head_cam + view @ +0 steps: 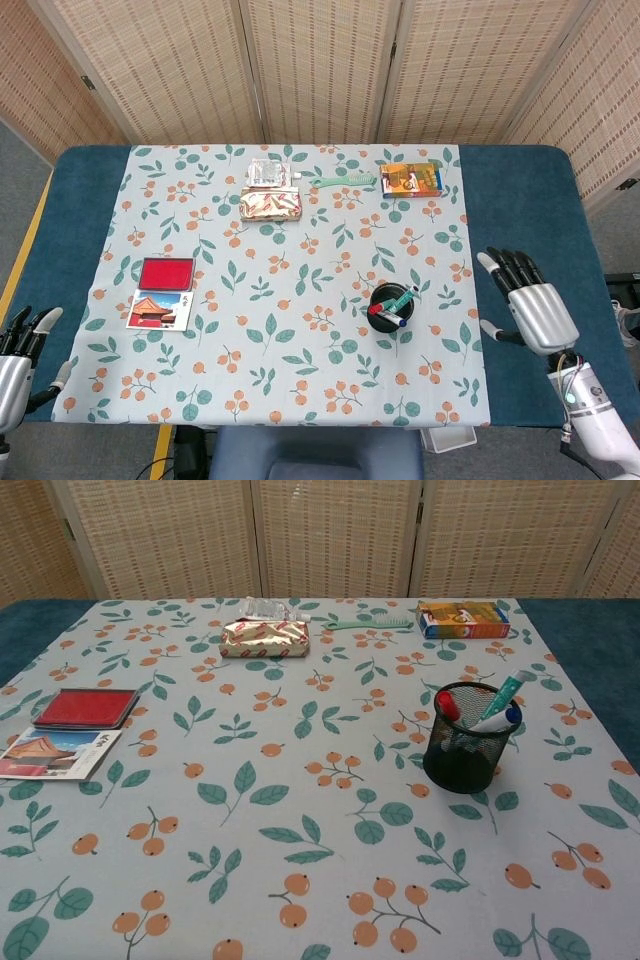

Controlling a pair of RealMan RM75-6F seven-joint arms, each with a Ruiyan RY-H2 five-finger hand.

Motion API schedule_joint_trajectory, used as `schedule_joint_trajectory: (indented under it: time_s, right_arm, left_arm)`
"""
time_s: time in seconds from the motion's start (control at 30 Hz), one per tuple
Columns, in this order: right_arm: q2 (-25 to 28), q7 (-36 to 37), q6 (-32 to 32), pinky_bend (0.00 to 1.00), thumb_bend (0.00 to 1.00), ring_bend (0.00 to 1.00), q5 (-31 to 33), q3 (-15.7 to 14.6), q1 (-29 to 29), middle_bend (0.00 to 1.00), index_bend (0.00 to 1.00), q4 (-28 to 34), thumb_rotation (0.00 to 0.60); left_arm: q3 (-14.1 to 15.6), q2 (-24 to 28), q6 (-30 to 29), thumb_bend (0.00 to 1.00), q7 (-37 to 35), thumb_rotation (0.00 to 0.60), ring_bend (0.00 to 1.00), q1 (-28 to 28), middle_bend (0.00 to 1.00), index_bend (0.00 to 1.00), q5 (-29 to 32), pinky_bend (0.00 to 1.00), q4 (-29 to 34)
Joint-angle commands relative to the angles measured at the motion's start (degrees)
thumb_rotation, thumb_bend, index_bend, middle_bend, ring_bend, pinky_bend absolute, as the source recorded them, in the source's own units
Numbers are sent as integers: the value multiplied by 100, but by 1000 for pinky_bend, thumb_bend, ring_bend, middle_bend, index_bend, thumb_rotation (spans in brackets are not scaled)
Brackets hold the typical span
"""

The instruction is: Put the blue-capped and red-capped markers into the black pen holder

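The black mesh pen holder [389, 309] [462, 753] stands on the right part of the flowered cloth. Inside it lean the red-capped marker [447, 706] [375, 310] and the blue-capped marker [511, 716] [398, 322], beside a teal pen [506, 690]. My right hand [531, 305] hangs open with its fingers spread, over the blue table edge to the right of the holder and well apart from it. My left hand [22, 345] is open at the front left corner, off the cloth. Neither hand shows in the chest view.
A red stamp pad [166, 273] and a picture card [160, 309] lie at the left. At the back are a foil packet [271, 205], a clear wrapper [267, 173], a green comb [345, 181] and an orange box [411, 179].
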State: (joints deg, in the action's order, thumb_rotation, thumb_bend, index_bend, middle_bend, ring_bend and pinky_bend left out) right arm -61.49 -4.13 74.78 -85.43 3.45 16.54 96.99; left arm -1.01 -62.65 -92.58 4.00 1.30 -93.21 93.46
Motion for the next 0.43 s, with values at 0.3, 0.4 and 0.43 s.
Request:
schedule_joint_trajectory:
  time_s: [0.3, 0.4, 0.43]
  right_arm:
    - [-245, -517, 1159, 0, 236, 0, 153, -172, -936, 0, 0, -579, 600]
    - [-223, -435, 1293, 0, 237, 0, 54, -174, -1014, 0, 0, -572, 600]
    - [-219, -418, 1304, 0, 237, 0, 39, -172, -1026, 0, 0, -577, 600]
  left_arm:
    - [-7, -41, 22, 401, 75, 600, 34, 15, 174, 104, 22, 262, 0]
    - [5, -48, 18, 400, 102, 600, 34, 14, 174, 104, 1, 262, 10]
    - [10, -52, 19, 401, 109, 600, 34, 17, 174, 104, -12, 262, 11]
